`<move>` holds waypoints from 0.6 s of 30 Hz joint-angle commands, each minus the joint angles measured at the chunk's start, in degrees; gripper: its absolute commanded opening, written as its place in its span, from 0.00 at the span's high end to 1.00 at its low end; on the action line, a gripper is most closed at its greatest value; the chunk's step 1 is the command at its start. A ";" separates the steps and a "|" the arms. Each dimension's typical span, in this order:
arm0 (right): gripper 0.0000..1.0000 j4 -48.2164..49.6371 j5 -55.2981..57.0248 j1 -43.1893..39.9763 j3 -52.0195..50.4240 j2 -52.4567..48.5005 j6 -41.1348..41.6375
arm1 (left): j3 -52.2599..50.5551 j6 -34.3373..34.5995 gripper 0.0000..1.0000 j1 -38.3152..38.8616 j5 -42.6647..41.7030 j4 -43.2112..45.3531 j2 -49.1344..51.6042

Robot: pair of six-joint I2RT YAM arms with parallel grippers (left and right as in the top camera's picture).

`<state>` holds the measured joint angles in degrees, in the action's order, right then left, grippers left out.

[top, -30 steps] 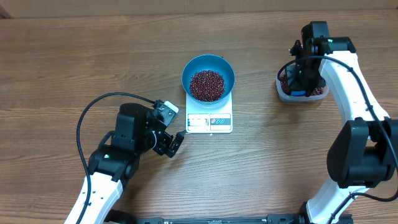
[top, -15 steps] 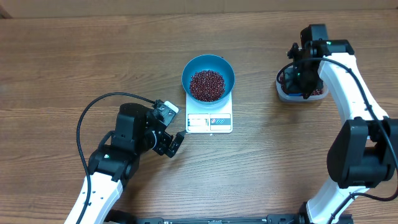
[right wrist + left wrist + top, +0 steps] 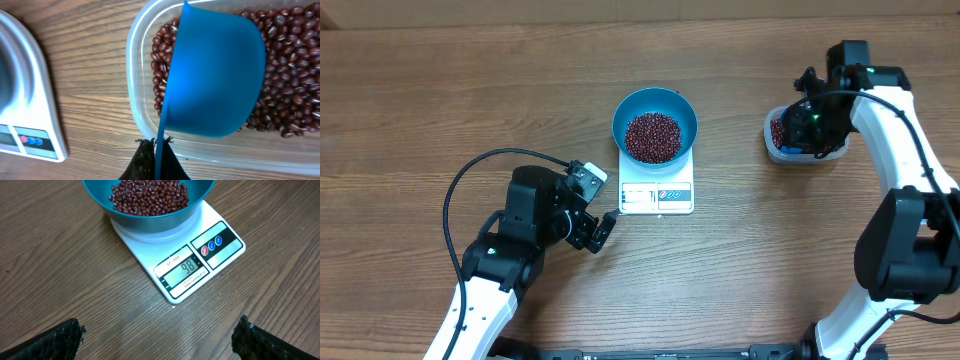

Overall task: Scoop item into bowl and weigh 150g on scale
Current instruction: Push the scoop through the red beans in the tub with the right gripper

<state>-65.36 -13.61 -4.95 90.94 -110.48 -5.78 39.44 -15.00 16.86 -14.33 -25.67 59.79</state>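
The blue bowl (image 3: 686, 113) stands on the white scale (image 3: 657, 196) and holds a heap of dark red beans (image 3: 653, 136). The left wrist view shows the bowl (image 3: 150, 222), its beans (image 3: 149, 195) and the scale (image 3: 225, 250), whose display reads 98. My left gripper (image 3: 599, 228) hangs open above the table just left of the scale's front edge, its jaws (image 3: 157, 332) wide apart over bare wood. My right gripper (image 3: 159, 146) is shut on the thin handle of a small blue scoop (image 3: 215, 75). The scoop is tilted on its side inside a clear tub of beans (image 3: 287, 80).
The clear plastic tub (image 3: 772, 146) sits at the table's right, under my right gripper (image 3: 810, 125). A corner of the scale (image 3: 25, 100) shows left of the tub (image 3: 137, 100) in the right wrist view. A black cable (image 3: 470, 180) loops off the left arm.
My right arm has shifted to the right over the tub, uncovering beans at its left end. The left arm, the bowl and the scale have not moved.
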 commanded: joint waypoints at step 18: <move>0.96 0.52 -22.32 -10.47 -0.48 -0.55 -0.31 | -0.28 0.00 0.01 -0.17 -0.09 0.15 -0.59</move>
<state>-65.21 -28.88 -13.67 90.56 -111.18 -5.78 39.44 -15.00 16.86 -14.33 -25.67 59.79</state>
